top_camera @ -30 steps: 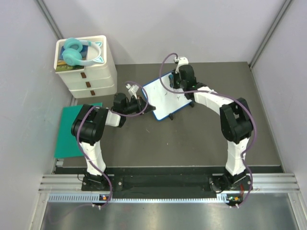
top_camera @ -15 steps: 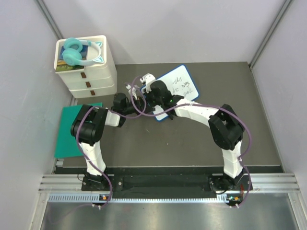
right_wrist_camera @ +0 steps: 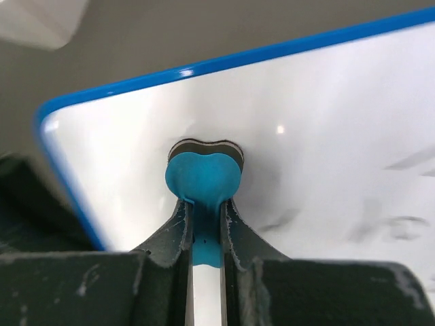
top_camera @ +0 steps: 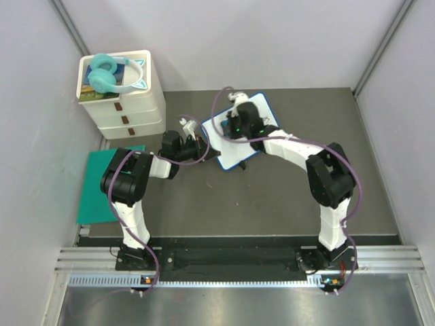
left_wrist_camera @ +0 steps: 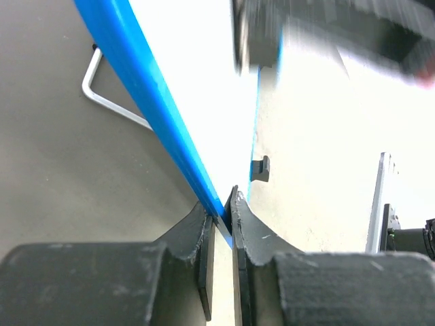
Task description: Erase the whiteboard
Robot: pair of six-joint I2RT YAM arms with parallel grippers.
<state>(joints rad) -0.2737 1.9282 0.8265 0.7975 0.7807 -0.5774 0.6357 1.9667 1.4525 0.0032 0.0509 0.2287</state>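
The whiteboard [top_camera: 234, 146], white with a thin blue rim, lies tilted on the dark table at centre back. My left gripper [top_camera: 206, 151] is shut on its left blue edge [left_wrist_camera: 163, 115]. My right gripper [top_camera: 238, 125] is shut on a small blue eraser [right_wrist_camera: 204, 180] with a dark felt pad, pressed on the board [right_wrist_camera: 306, 142] near its rounded corner. Faint grey smudges [right_wrist_camera: 401, 224] of writing show to the right of the eraser. The right arm hides much of the board from above.
A white three-drawer unit [top_camera: 122, 95] with teal headphones [top_camera: 109, 71] on top stands at the back left. A green mat [top_camera: 98, 187] lies at the left. A metal wire stand [left_wrist_camera: 109, 98] shows behind the board's edge. Grey walls enclose the table.
My right gripper with the eraser swept from the board's far middle to its left side, then back toward the upper middle. The left gripper has kept its hold on the board's edge.
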